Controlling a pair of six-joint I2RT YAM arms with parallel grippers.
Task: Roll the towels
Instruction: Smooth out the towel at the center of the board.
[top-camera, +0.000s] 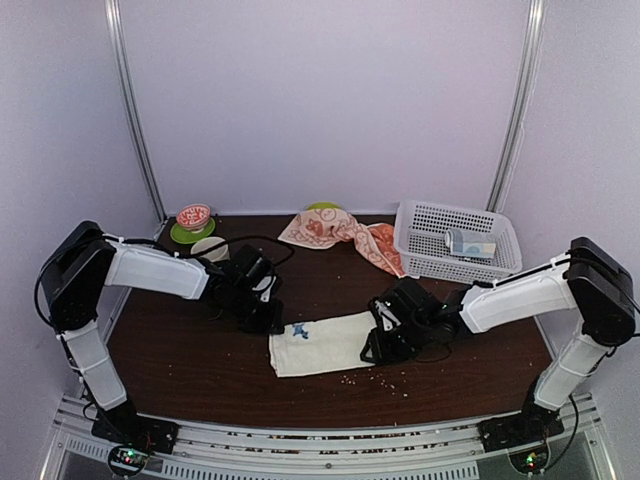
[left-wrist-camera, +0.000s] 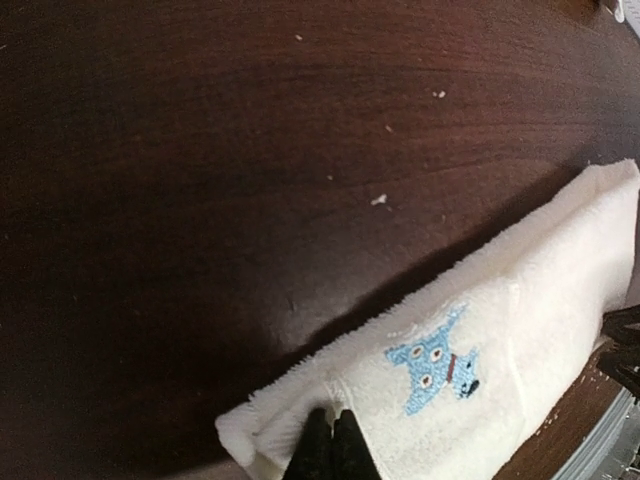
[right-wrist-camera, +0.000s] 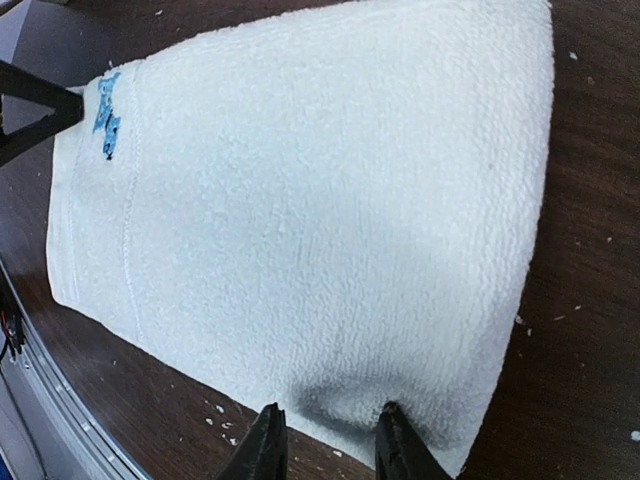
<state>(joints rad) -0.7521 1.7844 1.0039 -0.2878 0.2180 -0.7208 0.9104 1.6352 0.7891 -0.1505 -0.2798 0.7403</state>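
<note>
1. A white terry towel, folded into a long flat band with a small blue embroidered figure near its left end, lies on the dark brown wooden counter. It sits in the middle, toward the near edge, between the two arms.
2. The left fingers are pressed together and rest at the towel's far-left corner, just beside the blue figure.
3. The right fingers stand apart and straddle the towel's right end. The cloth edge between them is in shadow and slightly dimpled.
4. Only the left wrist view shows the figure clearly: pale blue with ringed spots and a dark tip. It also shows the doubled fold along the towel's far long edge.
5. Only the right wrist view shows the looped pile and a stitched hem band across the left end.
6. Only the top view takes in the far side. It shows a crumpled orange patterned cloth, a white lattice plastic basket at the far right, and a red-and-white bowl on a green plate at the far left.
</note>
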